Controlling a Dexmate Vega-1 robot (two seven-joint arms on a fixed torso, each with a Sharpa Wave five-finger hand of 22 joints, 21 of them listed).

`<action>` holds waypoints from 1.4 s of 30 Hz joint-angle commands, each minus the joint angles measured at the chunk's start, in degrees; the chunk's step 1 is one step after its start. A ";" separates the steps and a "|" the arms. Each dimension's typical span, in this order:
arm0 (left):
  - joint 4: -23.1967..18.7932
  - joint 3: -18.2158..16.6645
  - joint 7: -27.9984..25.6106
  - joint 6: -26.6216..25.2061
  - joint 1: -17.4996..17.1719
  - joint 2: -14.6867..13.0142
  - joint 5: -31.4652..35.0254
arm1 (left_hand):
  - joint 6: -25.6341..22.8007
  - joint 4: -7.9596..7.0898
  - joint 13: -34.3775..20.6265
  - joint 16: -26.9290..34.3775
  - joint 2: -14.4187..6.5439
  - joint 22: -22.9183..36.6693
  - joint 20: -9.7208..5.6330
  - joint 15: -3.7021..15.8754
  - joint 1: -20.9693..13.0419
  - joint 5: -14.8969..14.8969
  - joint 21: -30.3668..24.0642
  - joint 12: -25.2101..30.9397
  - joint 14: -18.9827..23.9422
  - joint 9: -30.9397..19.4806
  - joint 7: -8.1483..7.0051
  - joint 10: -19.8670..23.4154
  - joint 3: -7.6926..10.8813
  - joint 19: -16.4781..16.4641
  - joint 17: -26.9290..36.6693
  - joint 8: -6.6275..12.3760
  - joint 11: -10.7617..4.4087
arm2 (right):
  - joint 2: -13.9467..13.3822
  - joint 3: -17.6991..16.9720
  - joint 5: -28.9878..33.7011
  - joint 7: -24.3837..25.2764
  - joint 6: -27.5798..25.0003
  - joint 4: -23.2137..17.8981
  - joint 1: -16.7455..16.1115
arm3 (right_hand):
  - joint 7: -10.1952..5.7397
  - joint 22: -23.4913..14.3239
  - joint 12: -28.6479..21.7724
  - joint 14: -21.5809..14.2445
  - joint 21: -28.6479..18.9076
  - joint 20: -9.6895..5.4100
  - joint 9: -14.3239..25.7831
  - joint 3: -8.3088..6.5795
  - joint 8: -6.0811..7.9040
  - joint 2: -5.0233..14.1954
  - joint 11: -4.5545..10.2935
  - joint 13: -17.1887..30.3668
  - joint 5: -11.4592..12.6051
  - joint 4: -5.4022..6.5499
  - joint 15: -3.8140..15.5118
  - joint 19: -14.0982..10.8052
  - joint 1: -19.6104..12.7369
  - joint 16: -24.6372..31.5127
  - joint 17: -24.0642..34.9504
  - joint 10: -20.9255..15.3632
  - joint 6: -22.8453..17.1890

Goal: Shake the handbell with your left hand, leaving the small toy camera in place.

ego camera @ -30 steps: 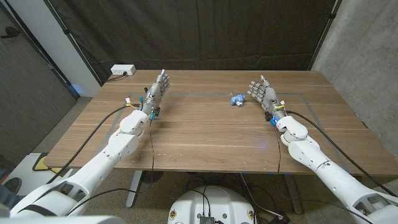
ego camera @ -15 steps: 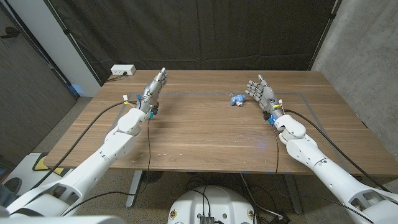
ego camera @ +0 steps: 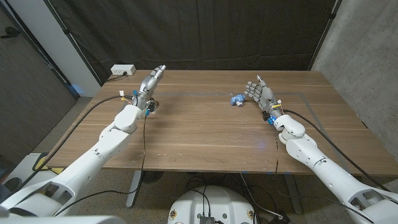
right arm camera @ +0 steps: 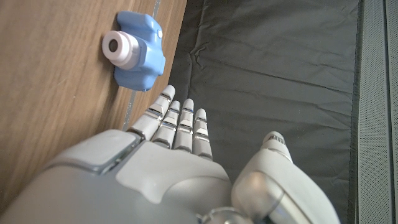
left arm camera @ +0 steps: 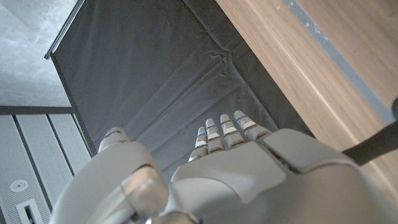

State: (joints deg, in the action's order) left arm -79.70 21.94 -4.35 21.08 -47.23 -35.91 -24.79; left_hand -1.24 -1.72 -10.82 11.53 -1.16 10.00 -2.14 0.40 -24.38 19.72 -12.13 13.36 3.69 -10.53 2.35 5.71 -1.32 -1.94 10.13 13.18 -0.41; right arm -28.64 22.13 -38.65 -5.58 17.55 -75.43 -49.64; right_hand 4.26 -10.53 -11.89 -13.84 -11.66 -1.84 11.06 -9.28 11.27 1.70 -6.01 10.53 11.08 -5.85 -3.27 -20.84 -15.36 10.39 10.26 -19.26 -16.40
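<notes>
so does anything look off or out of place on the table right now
One thing: the handbell on the brown wooden table is partly hidden by the left wrist. The small blue toy camera sits upright near the open right robot hand. The left robot hand holds nothing.

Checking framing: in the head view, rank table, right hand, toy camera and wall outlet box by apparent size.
1. Table.
2. Right hand.
3 and 4. Toy camera and outlet box look alike; the box sits farther off, so unranked.

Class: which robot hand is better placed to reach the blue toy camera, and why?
Right. The right hand stands open beside the toy camera; the left hand is far across the table.
</notes>
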 commanded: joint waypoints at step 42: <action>-24.61 11.55 -5.72 -39.63 7.22 -17.71 65.35 | -9.80 6.06 -0.20 0.74 0.72 0.46 -2.43 3.83 -11.40 -0.76 -1.60 0.72 8.76 -0.35 -2.53 8.52 0.90 -7.84 0.20 1.44 -3.82 | -1.30 -2.60 -2.34 -2.41 2.52 1.84 -0.15 | -0.34 -0.27 -0.63 -0.71 -0.33 0.48 0.14 -0.32 0.18 0.42 -0.26 0.24 -0.43 -0.22 0.16 -0.16 -0.77 0.35 0.20 -0.70 -0.42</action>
State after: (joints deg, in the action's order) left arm -99.88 30.59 -17.43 -10.64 -42.53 -50.71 29.45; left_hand -10.51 3.90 -10.81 11.91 -0.22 10.28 -2.24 2.35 -35.25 19.05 -13.45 13.79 11.78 -10.81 0.04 13.82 -0.45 -9.01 10.15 14.42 -3.79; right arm -29.47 20.44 -39.68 -6.47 19.95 -75.06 -49.97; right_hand 4.09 -10.52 -12.34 -13.83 -11.66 -1.85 11.06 -9.42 11.27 1.92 -6.32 10.52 10.82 -6.01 -3.26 -20.83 -15.59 10.39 10.25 -19.57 -16.58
